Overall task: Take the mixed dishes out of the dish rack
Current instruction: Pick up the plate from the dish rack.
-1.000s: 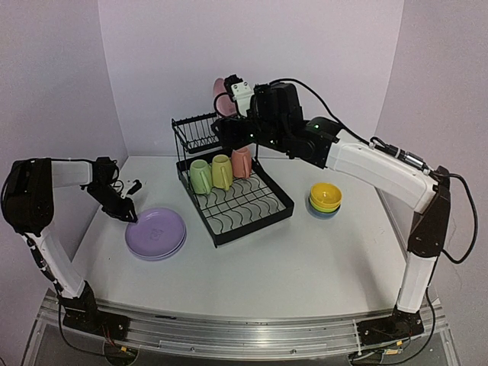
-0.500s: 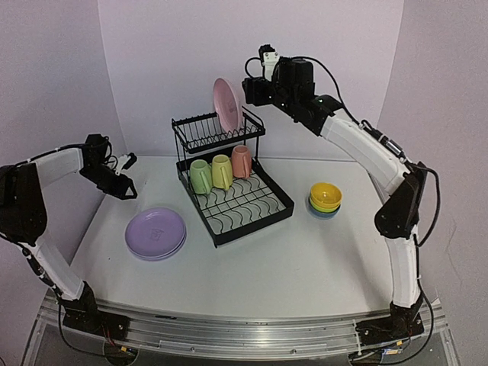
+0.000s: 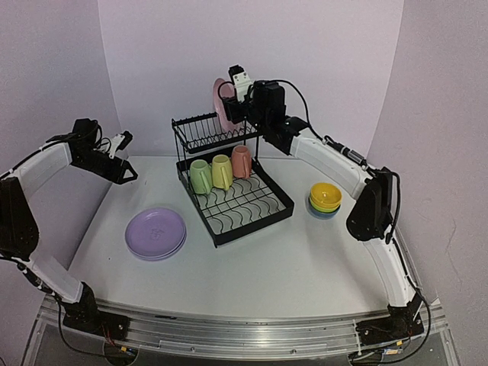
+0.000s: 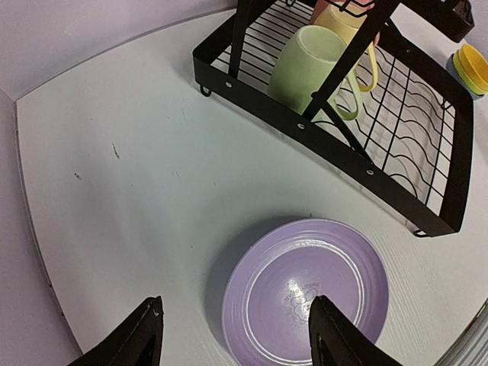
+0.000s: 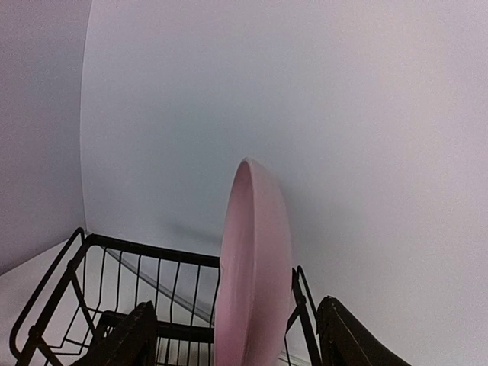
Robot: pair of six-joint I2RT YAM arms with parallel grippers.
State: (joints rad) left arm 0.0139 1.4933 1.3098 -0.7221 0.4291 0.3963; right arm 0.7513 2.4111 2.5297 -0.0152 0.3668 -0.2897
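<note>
— Up on the narrow upper shelf of the dish rack (image 3: 255,224) we find the pink plate (image 3: 222,103), standing on edge between the black wires.

— And the right hand (image 3: 231,113)?

— From overhead we only see it crowding the plate. The right wrist view tells us more. Its fingers are apart, one on either side of the plate's rim, with a gap showing on each side, so it clamps nothing.

— What do we see on the lower tray?

— Three handled mugs sit in a row at the back: the light green mug (image 3: 200,176), the yellow mug (image 3: 221,171) and the pink mug (image 3: 242,161). Wavy wire dividers run across the tray in front of them.

— Where is the left hand (image 3: 128,158)?

— It hangs above the left side of the surface (image 3: 305,259), close to the wall, with its fingers spread and nothing between them. Its wrist view looks down on the purple plate (image 3: 155,232), which lies flat on the surface, left of the rack and apart from it.

— Anything to the right of the rack?

— A stack of bowls (image 3: 325,197) with a yellow one on top, well apart from the rack.

— How do the materials look to us?

— All the dishes are glossy, round and pastel. The surface is matte white, and only the left wrist view shows a few small dark specks on it. Plain, pale lilac walls (image 3: 320,61) close in behind and on both sides.
</note>
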